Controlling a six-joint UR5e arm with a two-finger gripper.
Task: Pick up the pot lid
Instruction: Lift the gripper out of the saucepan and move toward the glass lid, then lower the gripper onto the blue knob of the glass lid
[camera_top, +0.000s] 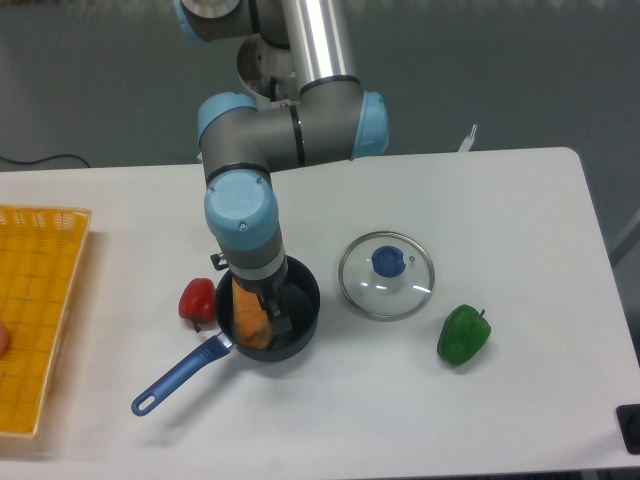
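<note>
Two jaws of the dark two-finger gripper (249, 293) stand apart over the round black pot (307, 318), and we see the round clear pot lid (386, 292) outside them, between pot and green pepper (463, 335). We find an orange-brown item (250, 318) in the pot; its blue handle (180, 376) points away from the lid. We see the lid flat, blue knob (388, 262) upward, equally long every way.
</note>
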